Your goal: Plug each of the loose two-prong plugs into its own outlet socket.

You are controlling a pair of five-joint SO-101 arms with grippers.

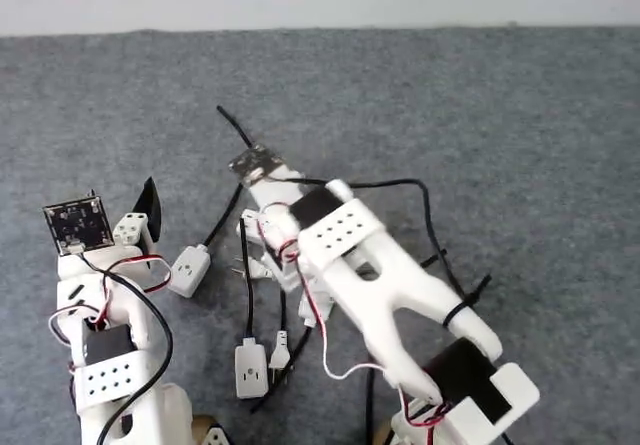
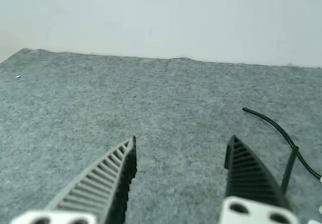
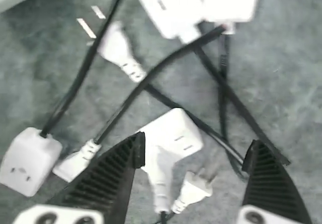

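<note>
The left hand (image 2: 182, 142) hangs wide open over bare grey worktop (image 2: 100, 93), holding nothing. Near it lies one white outlet socket (image 1: 188, 268) on a black cable (image 1: 222, 217). A second socket (image 1: 250, 365) lies closer to the arms' bases, with a loose two-prong plug (image 1: 282, 350) just beside it. Further right, the right hand (image 3: 196, 143) is spread wide above a third socket (image 3: 173, 133) and another plug (image 3: 193, 189), gripping neither. The plugs look light, hard and small, and their springy cables will likely tug them askew. The moulded body behind the prongs seems the best hold, since it leaves the prongs free.
</note>
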